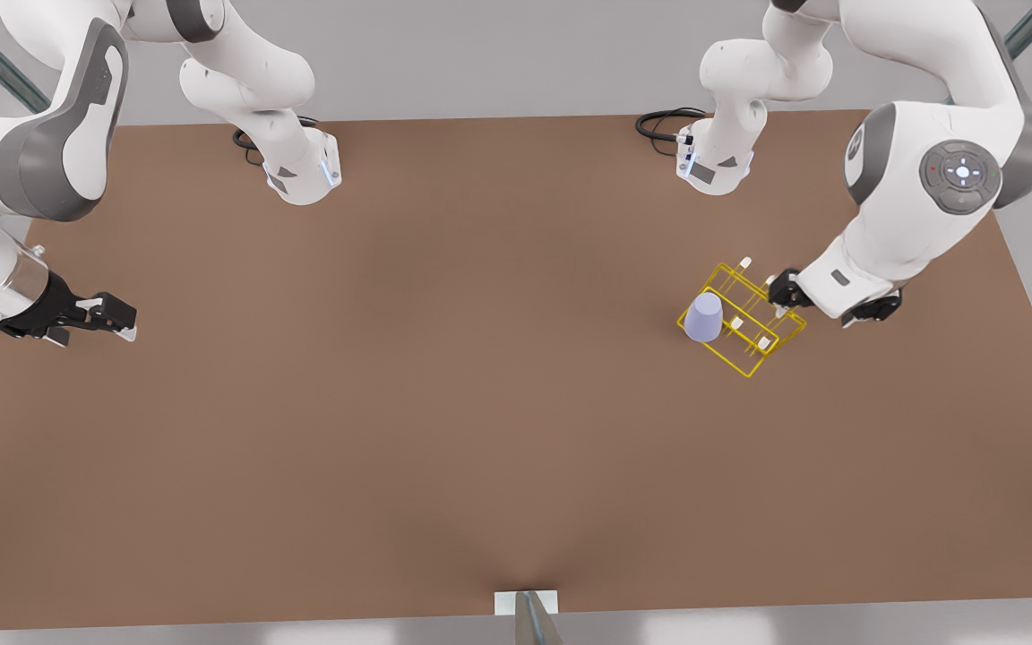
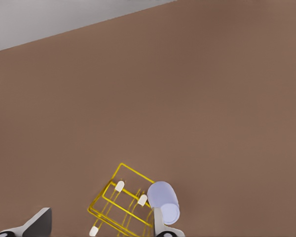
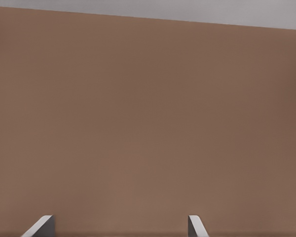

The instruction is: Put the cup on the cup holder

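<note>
cup (image 1: 704, 317) sits upside down over a rack (image 1: 743, 320) peg, just ahead of left pincer (image 1: 783, 292), spread, empty | placing looks done | right pincer (image 1: 118, 318) waits, spread, well apart

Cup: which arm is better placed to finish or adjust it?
Left. The left gripper is at the holder, fingers open, with the cup on a peg close by. The right gripper waits far off over bare table, also open.
</note>
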Robot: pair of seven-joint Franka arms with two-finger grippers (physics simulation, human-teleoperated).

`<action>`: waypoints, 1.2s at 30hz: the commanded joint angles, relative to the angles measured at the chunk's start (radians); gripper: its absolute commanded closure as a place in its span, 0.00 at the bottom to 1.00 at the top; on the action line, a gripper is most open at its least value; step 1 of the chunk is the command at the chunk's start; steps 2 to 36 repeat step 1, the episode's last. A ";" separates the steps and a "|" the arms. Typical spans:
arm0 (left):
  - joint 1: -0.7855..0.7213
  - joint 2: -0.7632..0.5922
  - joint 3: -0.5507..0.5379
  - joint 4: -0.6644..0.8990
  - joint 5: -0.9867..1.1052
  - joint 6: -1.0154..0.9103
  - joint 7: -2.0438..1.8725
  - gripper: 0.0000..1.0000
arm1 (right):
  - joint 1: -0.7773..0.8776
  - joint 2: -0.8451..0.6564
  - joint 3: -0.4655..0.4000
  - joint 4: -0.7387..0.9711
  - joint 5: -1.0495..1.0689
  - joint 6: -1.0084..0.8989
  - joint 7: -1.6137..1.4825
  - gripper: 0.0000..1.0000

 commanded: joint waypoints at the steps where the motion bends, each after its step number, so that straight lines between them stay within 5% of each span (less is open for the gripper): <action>1: 0.001 -0.002 0.000 -0.006 -0.012 0.075 -0.478 0.00 | 0.000 -0.001 0.000 0.000 0.005 0.000 0.001 0.00; 36: 0.001 -0.002 0.000 -0.006 -0.012 0.075 -0.478 0.00 | 0.000 -0.001 0.000 0.000 0.005 0.000 0.001 0.00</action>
